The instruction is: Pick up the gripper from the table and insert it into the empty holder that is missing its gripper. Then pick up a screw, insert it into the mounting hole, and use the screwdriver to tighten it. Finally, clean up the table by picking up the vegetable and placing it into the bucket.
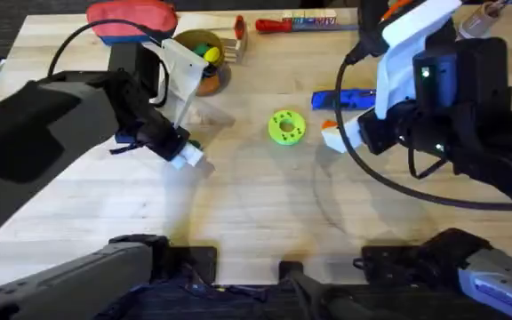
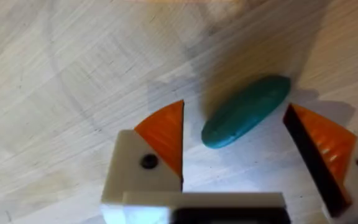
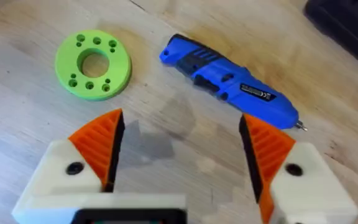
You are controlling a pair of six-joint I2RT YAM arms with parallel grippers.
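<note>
- One left gripper (image 2: 235,155), its two orange ribbed pads spread apart, straddles the one smooth teal-green oval vegetable (image 2: 247,111) lying flat on the pale plank-grain wooden table (image 1: 256,231).
- One round yellow-tan bucket (image 1: 201,53) stands further back.
- One lime-green holed disc (image 3: 93,64).
- One chunky blue screwdriver (image 3: 229,81) lies beside it.
- One right gripper (image 3: 179,155), fingers wide apart, empty.

The vegetable (image 2: 246,111) is flanked by the left gripper's (image 2: 244,146) fingers; the screwdriver (image 1: 340,99) is placed right of the disc (image 1: 286,126).
</note>
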